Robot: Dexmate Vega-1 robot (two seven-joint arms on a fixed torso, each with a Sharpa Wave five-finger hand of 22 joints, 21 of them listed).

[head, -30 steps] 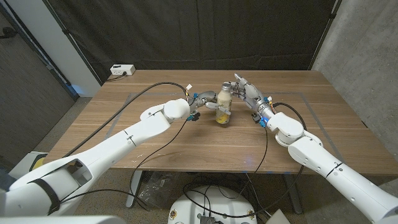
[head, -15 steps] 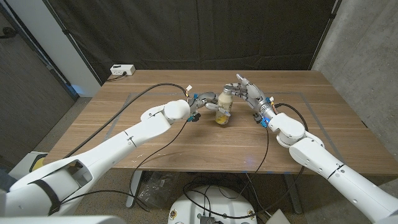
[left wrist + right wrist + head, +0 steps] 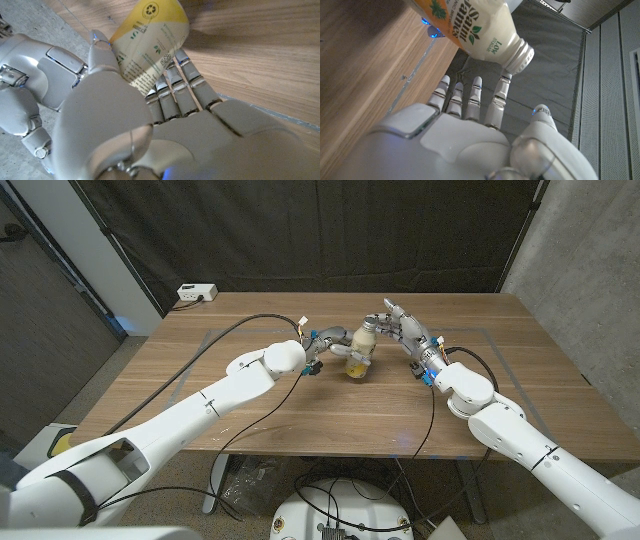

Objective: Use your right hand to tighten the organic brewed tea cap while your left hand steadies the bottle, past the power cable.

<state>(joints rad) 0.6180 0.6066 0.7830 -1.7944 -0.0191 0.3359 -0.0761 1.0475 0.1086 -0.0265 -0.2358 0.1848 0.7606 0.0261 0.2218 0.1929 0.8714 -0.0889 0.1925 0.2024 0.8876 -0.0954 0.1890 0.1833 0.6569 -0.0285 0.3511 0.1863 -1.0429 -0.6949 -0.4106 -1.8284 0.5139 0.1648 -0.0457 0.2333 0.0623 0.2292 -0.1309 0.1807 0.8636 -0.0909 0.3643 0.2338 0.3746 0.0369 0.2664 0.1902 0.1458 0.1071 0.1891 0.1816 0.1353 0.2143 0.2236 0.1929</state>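
The tea bottle (image 3: 359, 353), cream-coloured with a yellow and orange label, stands tilted at the table's middle, its white cap (image 3: 367, 328) on top. My left hand (image 3: 328, 345) grips the bottle's body from the left; in the left wrist view its fingers (image 3: 172, 87) wrap the label (image 3: 150, 42). My right hand (image 3: 402, 330) hovers just right of the cap, fingers stretched out and apart. In the right wrist view the cap (image 3: 521, 53) sits just beyond the fingertips (image 3: 503, 80), the thumb (image 3: 543, 118) off to one side, nothing held.
A black cable (image 3: 226, 335) curves over the table's left part toward my left arm. Another black cable (image 3: 470, 356) loops by my right wrist. A white socket box (image 3: 197, 292) sits at the far left corner. Dark curtain hangs behind the table.
My right hand has edged slightly to the right beside the cap. The bottle has tipped further to the right, and my left hand has stayed put.
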